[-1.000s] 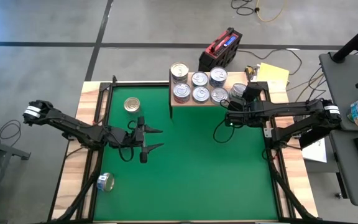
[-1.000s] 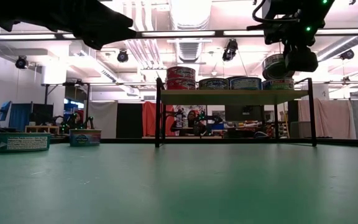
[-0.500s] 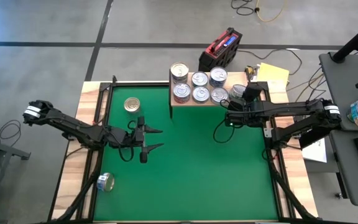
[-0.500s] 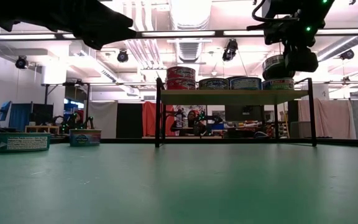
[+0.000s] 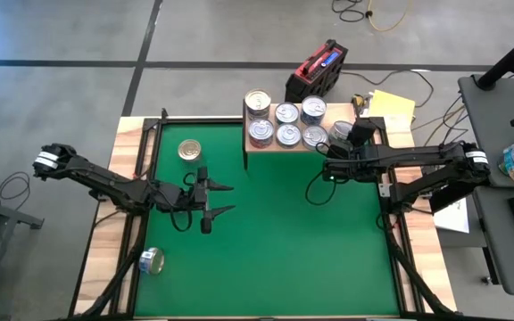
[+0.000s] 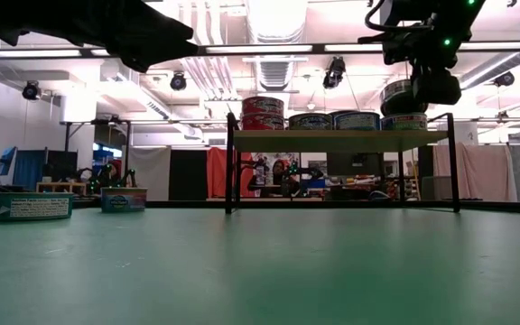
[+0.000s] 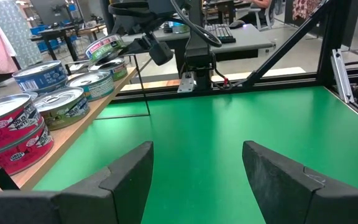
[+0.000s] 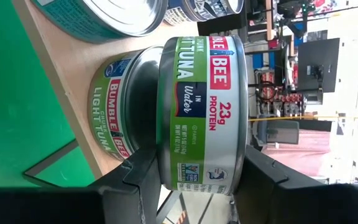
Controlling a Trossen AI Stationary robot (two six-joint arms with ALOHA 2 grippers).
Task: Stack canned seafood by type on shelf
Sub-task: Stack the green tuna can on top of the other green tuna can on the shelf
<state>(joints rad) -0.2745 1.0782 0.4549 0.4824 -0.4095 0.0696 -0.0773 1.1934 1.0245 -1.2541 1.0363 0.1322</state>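
Note:
The shelf [image 5: 266,147] stands at the green mat's far edge and carries several tins of canned seafood, among them two red-labelled tins stacked [image 6: 263,113] at its left end. My right gripper [image 8: 197,186] is shut on a green-labelled tuna tin [image 8: 201,112]. It holds the tin just over a like tin [image 8: 120,118] at the shelf's right end; whether the two touch, I cannot tell. My left gripper [image 5: 221,200] hangs open over the mat's left half with nothing between its fingers. A gold-topped tin [image 5: 189,150] stands on the mat, and another tin [image 5: 152,260] lies near the front left corner. My right gripper pinches the green-labelled tin across its height, one finger [image 8: 138,177] at the tin's bottom face and the other [image 8: 260,177] at its lid, on the side toward the table's right edge. The fingers come from the right, slanting down. The tin [image 6: 402,92] sits slightly tilted over the shelf's right end.
A red and black case [image 5: 316,75] and yellow papers [image 5: 391,107] lie behind the shelf. The mat's wooden border [image 5: 128,160] runs along the left. Open green mat [image 5: 284,241] spreads between the arms and toward the near edge.

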